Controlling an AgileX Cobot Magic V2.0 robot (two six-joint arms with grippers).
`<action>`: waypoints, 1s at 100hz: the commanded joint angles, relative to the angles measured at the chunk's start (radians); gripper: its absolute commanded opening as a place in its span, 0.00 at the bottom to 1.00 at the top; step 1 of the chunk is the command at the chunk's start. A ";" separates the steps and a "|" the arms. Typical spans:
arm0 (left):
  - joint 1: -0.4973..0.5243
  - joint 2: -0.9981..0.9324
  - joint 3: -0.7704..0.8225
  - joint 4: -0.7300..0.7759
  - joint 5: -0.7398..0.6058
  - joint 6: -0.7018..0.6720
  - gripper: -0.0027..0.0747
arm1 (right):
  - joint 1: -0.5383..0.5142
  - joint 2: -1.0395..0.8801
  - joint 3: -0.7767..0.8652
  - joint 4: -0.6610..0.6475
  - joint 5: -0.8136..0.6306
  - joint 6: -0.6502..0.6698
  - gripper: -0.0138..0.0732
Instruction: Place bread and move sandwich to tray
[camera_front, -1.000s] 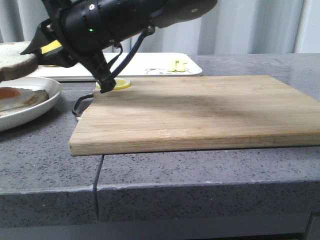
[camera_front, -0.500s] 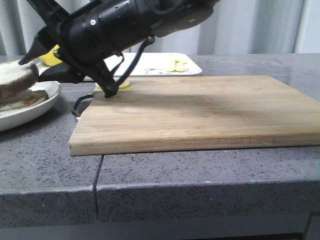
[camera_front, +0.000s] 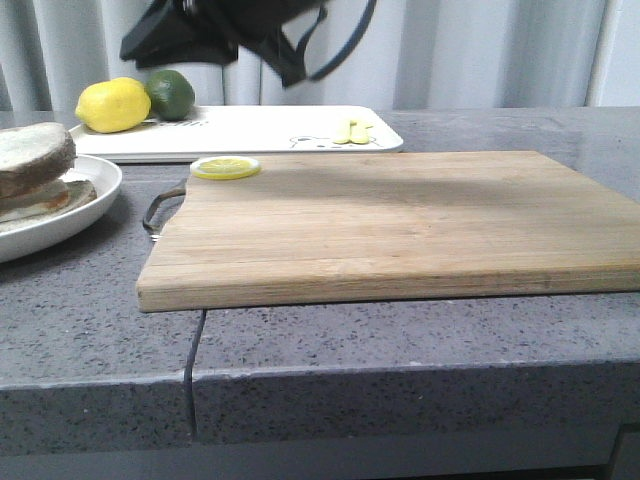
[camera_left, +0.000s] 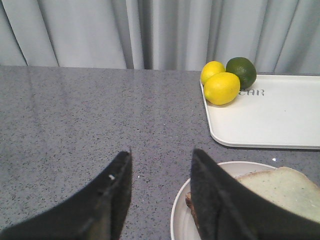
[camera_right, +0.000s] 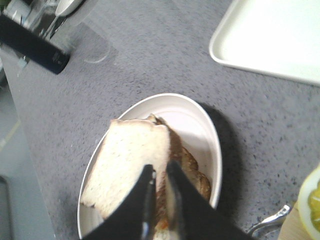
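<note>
At the far left of the table, the bread (camera_front: 33, 152) lay on top of the sandwich (camera_front: 40, 190) in its white plate (camera_front: 70, 222). My left end effector (camera_left: 161, 187) hung spread and empty, my right end effector (camera_right: 160, 192) nearly pressed together above the slice. The tray (camera_front: 270, 130) sat farther back, right of the plate.

Pale bread (camera_right: 131, 165) with brown crust; white plate (camera_right: 200, 130); white tray (camera_left: 280, 112); yellow lemons (camera_left: 221, 88); green lime (camera_left: 241, 72); my black fingers (camera_left: 112, 195).

Grey speckled countertop (camera_front: 420, 340), pale, perhaps grey, curtains (camera_left: 100, 32) behind.
</note>
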 joint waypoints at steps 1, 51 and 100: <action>0.003 0.065 -0.062 0.000 -0.037 -0.006 0.48 | 0.000 -0.098 -0.033 -0.010 0.026 -0.070 0.07; 0.003 0.590 -0.356 -0.029 0.433 -0.008 0.48 | 0.012 -0.325 -0.033 -0.013 0.063 -0.247 0.09; 0.003 0.774 -0.403 -0.036 0.447 -0.008 0.48 | 0.012 -0.350 -0.033 -0.014 0.123 -0.247 0.09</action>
